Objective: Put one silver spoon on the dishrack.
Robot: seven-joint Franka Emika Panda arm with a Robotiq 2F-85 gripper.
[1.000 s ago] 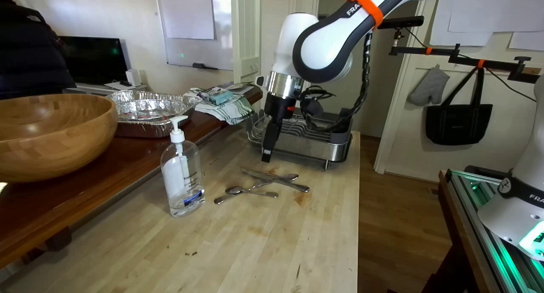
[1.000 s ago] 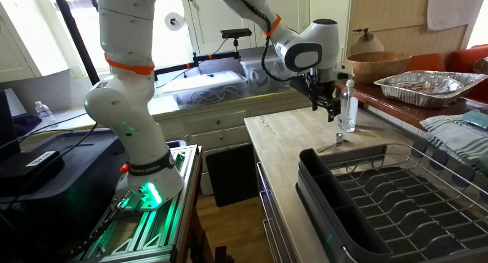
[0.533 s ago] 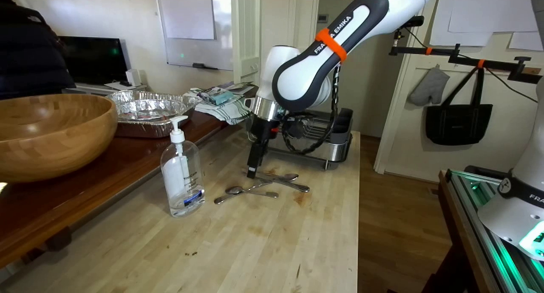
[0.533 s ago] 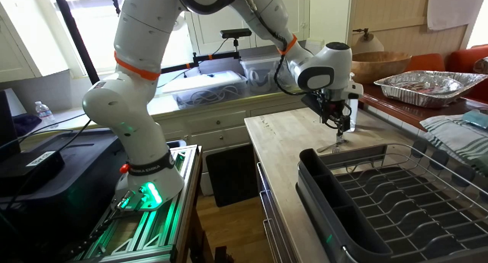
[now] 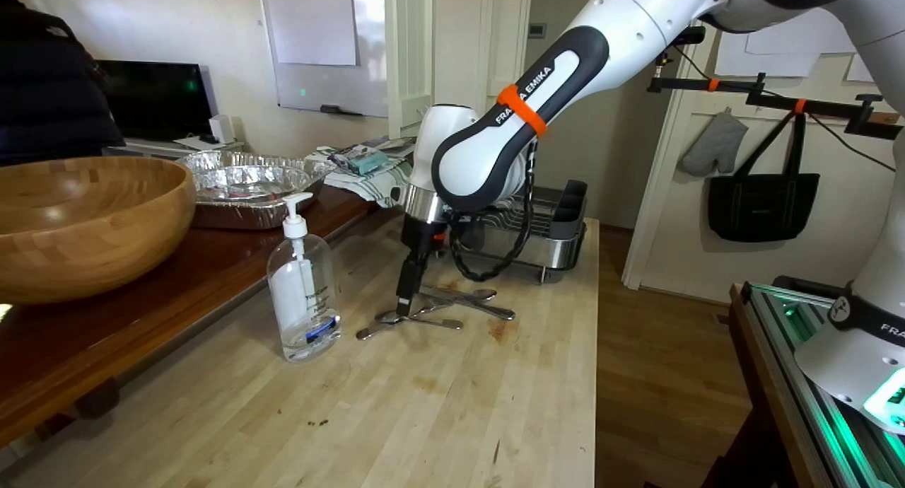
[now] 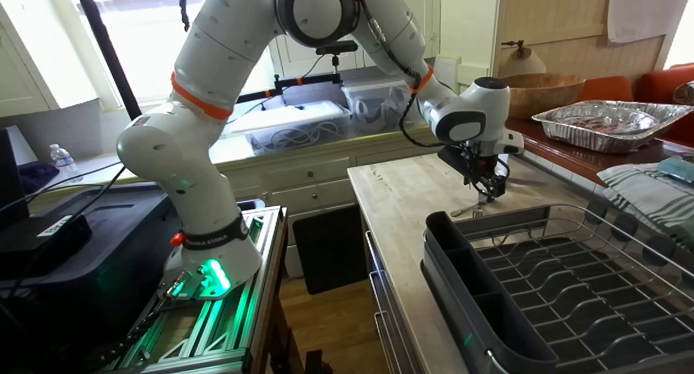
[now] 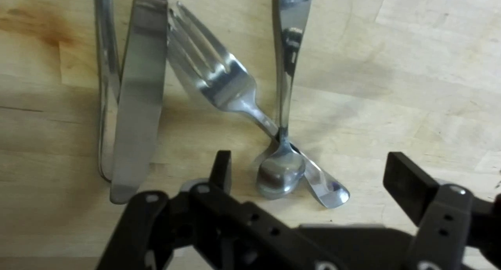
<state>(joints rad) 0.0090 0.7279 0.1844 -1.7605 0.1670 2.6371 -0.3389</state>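
A silver spoon (image 7: 281, 172) lies bowl-down across a fork (image 7: 231, 82) on the wooden table. In an exterior view its handle (image 5: 440, 323) shows beside my fingertips. My gripper (image 7: 307, 172) is open and empty, its fingers pointing down on either side of the spoon's bowl and the fork's handle end. In both exterior views the gripper (image 5: 404, 311) (image 6: 492, 194) is low over the cutlery; contact with the table cannot be told. A second spoon (image 5: 484, 294) lies with a knife (image 7: 137, 105). The dishrack (image 5: 555, 250) (image 6: 574, 287) stands at the table's end; no cutlery shows in it.
A clear pump bottle (image 5: 304, 311) stands close to the cutlery. A large wooden bowl (image 5: 92, 226), foil trays (image 5: 244, 184) and a striped towel (image 5: 378, 184) are on the raised brown counter beside the table. The dishrack's black holder (image 6: 490, 292) faces the robot's side.
My gripper has come down and moved away from the dishrack, from above the table to low over the crossed spoon and fork. The cutlery has not visibly moved.
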